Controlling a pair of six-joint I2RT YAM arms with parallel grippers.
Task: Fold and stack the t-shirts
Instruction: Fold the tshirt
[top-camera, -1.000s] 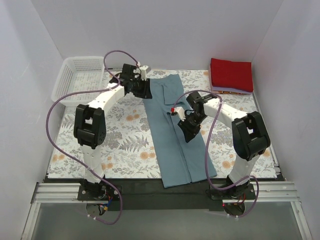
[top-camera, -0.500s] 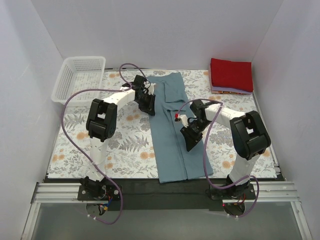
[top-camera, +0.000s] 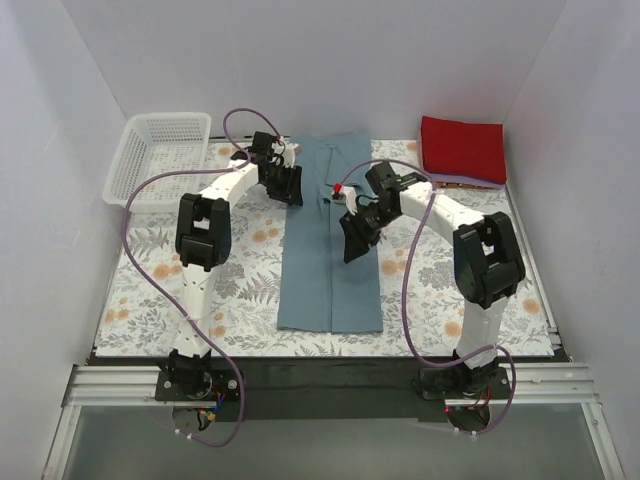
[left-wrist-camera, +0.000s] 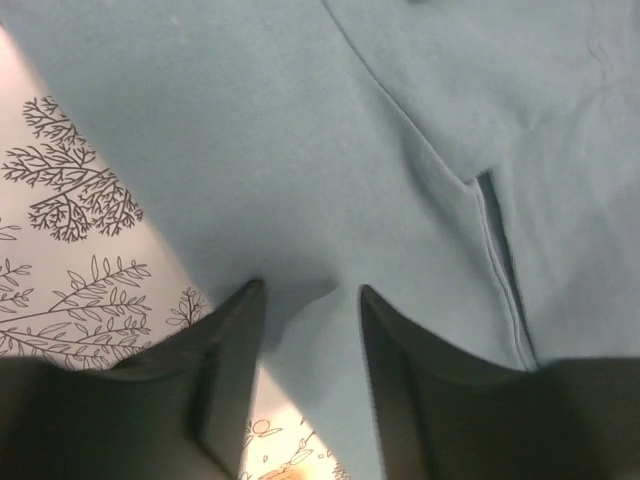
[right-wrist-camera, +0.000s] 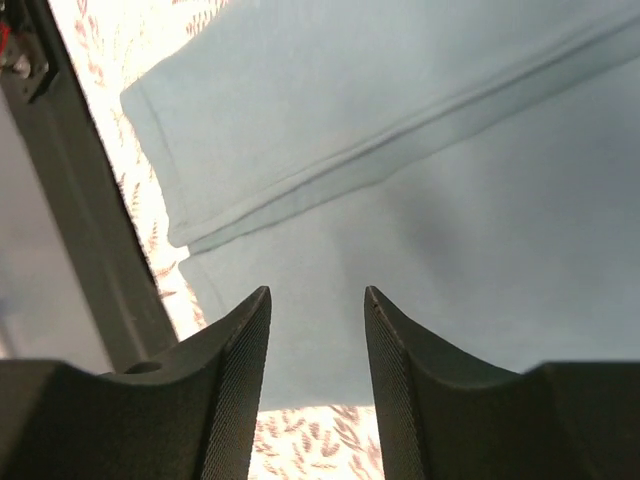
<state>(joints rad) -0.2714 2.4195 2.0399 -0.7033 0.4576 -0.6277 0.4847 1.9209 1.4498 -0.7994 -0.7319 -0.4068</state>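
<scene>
The slate-blue t-shirt (top-camera: 330, 260) lies as a long narrow strip down the middle of the floral tablecloth, its sides folded in. My left gripper (top-camera: 287, 190) is at its upper left edge. In the left wrist view its fingers (left-wrist-camera: 307, 290) are slightly apart, tips pressing on the blue cloth (left-wrist-camera: 400, 120). My right gripper (top-camera: 352, 240) hovers over the shirt's right half. In the right wrist view (right-wrist-camera: 317, 292) its jaws are apart and empty above the cloth (right-wrist-camera: 450, 150). The red folded shirt (top-camera: 462, 148) lies on the lavender one (top-camera: 465, 182) at the back right.
A white mesh basket (top-camera: 160, 150) stands at the back left. The floral tablecloth (top-camera: 240, 270) covers the table. The black front rail (top-camera: 320, 375) also shows in the right wrist view (right-wrist-camera: 90, 250). White walls enclose the sides and back.
The blue shirt has swung from a slant to straight and slid away from the front edge. The left gripper has moved down, the right one toward the back, up and left.
</scene>
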